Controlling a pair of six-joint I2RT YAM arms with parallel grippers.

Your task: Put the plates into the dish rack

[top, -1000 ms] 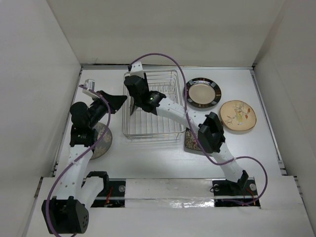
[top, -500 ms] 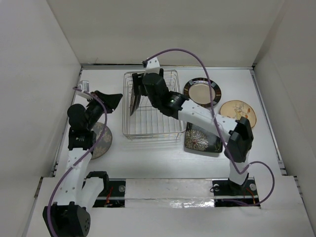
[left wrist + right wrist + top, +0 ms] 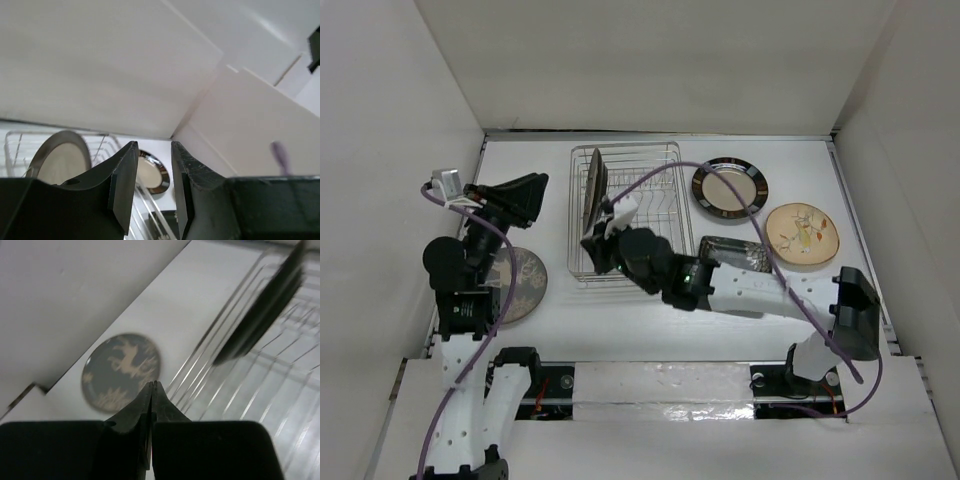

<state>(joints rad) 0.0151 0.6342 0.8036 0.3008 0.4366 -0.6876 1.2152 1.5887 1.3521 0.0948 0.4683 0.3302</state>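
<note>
Since a second ago the right arm has drawn back from the rack [image 3: 655, 168]. Its claw [image 3: 590, 243] now sits at the rack's near-left corner, fingers pressed together on nothing. A grey-rimmed plate [image 3: 592, 185] with a cream centre stands on edge at the rack's left side. The left claw [image 3: 523, 197] is raised left of the rack, fingers slightly apart and empty. On the counter [image 3: 620, 322] lie the brown plate [image 3: 523, 285], the dark-rimmed plate [image 3: 728, 187], the floral plate [image 3: 802, 234] and the square black plate [image 3: 735, 252], which is partly hidden by the right arm.
</note>
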